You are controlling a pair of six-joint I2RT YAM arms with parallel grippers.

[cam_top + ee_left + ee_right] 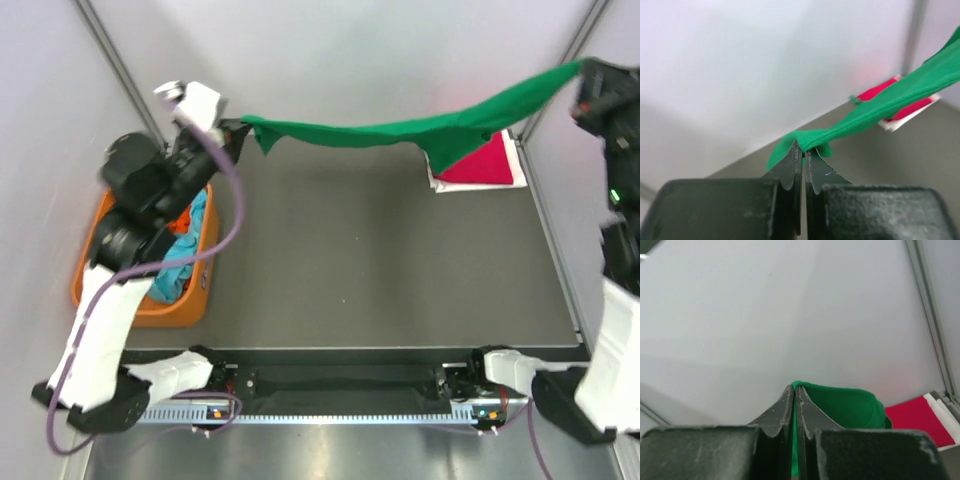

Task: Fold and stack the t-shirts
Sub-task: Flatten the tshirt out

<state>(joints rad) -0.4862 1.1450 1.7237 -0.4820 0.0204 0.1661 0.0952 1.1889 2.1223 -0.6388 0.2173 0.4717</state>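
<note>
Green t-shirt (400, 130): it could slip free and drop in a heap, I think. Each pincer holds only a small bit of its edge, and the cloth is pulled tight.
Green t-shirt, place: it hangs in the air like a rope. It runs from the tips of the left pincer (238, 130) across to the tips of the right pincer (582, 85). It sags a little in the middle.
Table (350, 260): it is far below both pincers, and the shirt does not touch it. Laid down twisted like this, the shirt may land all bunched up.
Orange tub (100, 290): it sits below the left pincer, on the near side, with more cloth inside. A dropped end might fall toward it.
Red t-shirt (485, 162): it lies folded below the right pincer, a bit toward the left one, with something white under it. A loose green flap hangs high above it and could drag it out of shape.
Left pincer: squeezed tight on one green end.
Right pincer: squeezed tight on the other green end.
</note>
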